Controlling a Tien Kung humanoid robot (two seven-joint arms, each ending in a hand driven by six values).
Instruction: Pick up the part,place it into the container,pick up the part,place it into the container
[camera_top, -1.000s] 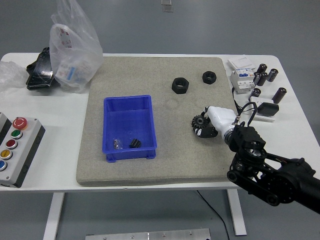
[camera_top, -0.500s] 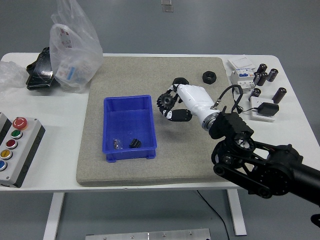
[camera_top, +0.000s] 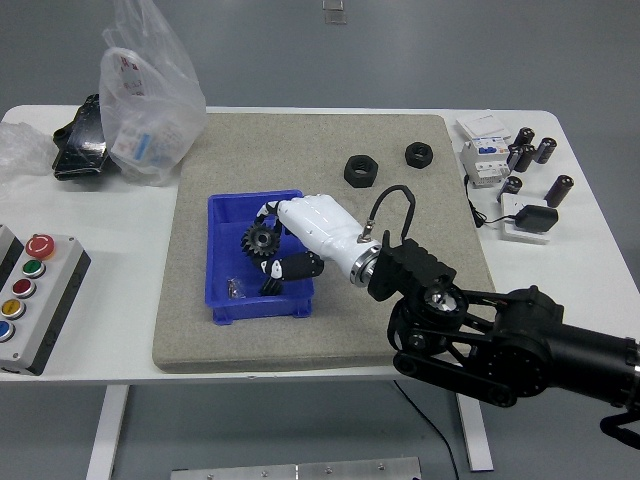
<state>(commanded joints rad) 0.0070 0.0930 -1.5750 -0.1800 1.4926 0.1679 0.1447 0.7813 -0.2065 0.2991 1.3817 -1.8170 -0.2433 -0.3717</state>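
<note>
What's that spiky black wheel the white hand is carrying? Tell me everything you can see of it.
The gear is a small black toothed wheel, metal by its look, with teeth all round its rim. It is held roughly flat, pinched in the fingers of the right hand, which is white with dark fingertips. It hangs over the inside of the blue bin, above two small dark parts lying on the bin's floor, touching nothing but the hand.
</note>
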